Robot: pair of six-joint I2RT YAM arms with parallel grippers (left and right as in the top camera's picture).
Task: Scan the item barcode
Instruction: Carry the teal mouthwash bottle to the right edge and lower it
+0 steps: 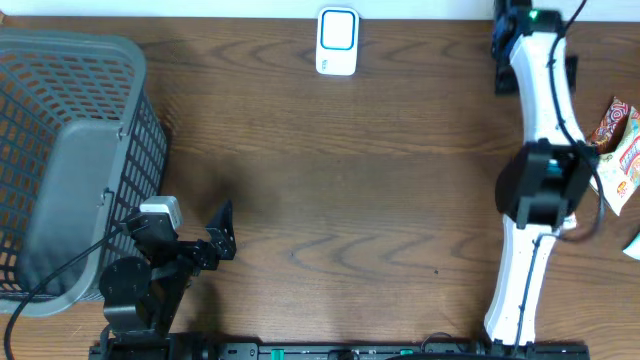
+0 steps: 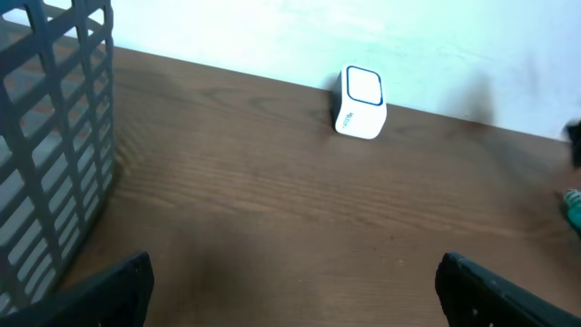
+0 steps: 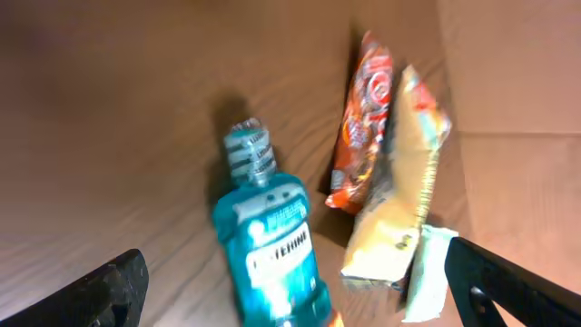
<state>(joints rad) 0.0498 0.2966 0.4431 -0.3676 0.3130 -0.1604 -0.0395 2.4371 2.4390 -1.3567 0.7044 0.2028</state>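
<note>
The white barcode scanner [image 1: 337, 42] with a blue-rimmed window stands at the table's far edge, and it also shows in the left wrist view [image 2: 361, 102]. In the right wrist view a teal mouthwash bottle [image 3: 270, 247] lies on the wood, cap pointing away. My right gripper [image 3: 309, 295] hangs open above it, one dark finger on each side and neither touching it. From overhead the right arm [image 1: 545, 180] covers that gripper. My left gripper [image 1: 222, 232] is open and empty high over the table near the basket, and its fingertips [image 2: 113, 289] are spread wide.
A grey plastic basket [image 1: 70, 160] fills the left side. Beside the bottle lie an orange snack packet [image 3: 365, 127], a yellow packet [image 3: 399, 204] and a white item [image 3: 427, 282]. The packets [image 1: 620, 150] sit at the table's right edge.
</note>
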